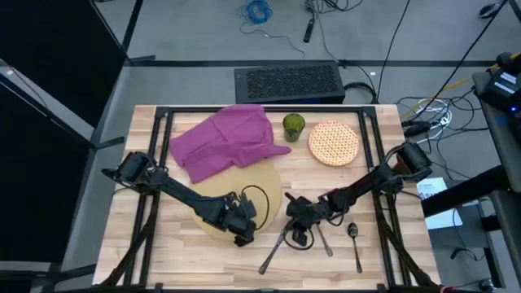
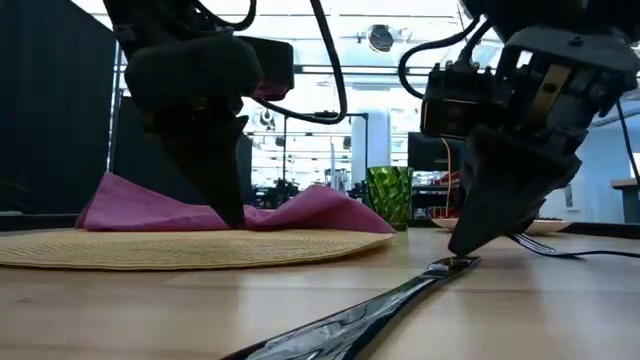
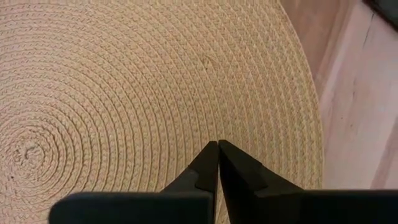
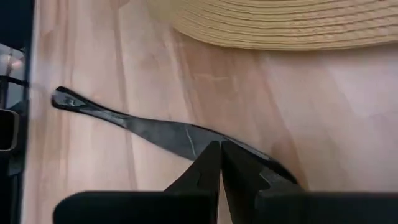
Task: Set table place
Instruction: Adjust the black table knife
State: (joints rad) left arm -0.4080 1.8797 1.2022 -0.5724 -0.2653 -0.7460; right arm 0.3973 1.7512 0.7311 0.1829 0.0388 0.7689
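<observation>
The place, a round tan woven mat point(image 1: 262, 181), lies on the wooden table point(image 1: 163, 252), its far part under a pink napkin point(image 1: 224, 138). My left gripper point(image 3: 218, 144) is shut, and its tips point down at the mat's near right part point(image 2: 235, 222). A dark knife point(image 4: 155, 130) lies flat on the table to the right of the mat. My right gripper point(image 4: 221, 144) is shut over the knife's far end point(image 2: 462, 250). A fork point(image 1: 326, 242) and a spoon point(image 1: 355, 238) lie on the table right of the knife. My left gripper holds its shut fingertips point(image 2: 232, 205) just above the mat's top surface point(image 3: 217, 134), a little in from its near right rim. The fingers come from above, pointing down. The mat lies flat on the table. My right gripper comes down slanting from above, and its shut fingertips point(image 2: 470, 235) meet the knife's far end point(image 2: 450, 265). The fingers lie across the knife. The knife lies flat on the table, its other end toward the near edge.
A green glass cup point(image 1: 294, 125) and a round red-and-cream lattice plate point(image 1: 334, 142) stand at the table's far side, right of the napkin. A black bar frame point(image 1: 269, 110) runs along the table's edges. Bare wood shows at the near left.
</observation>
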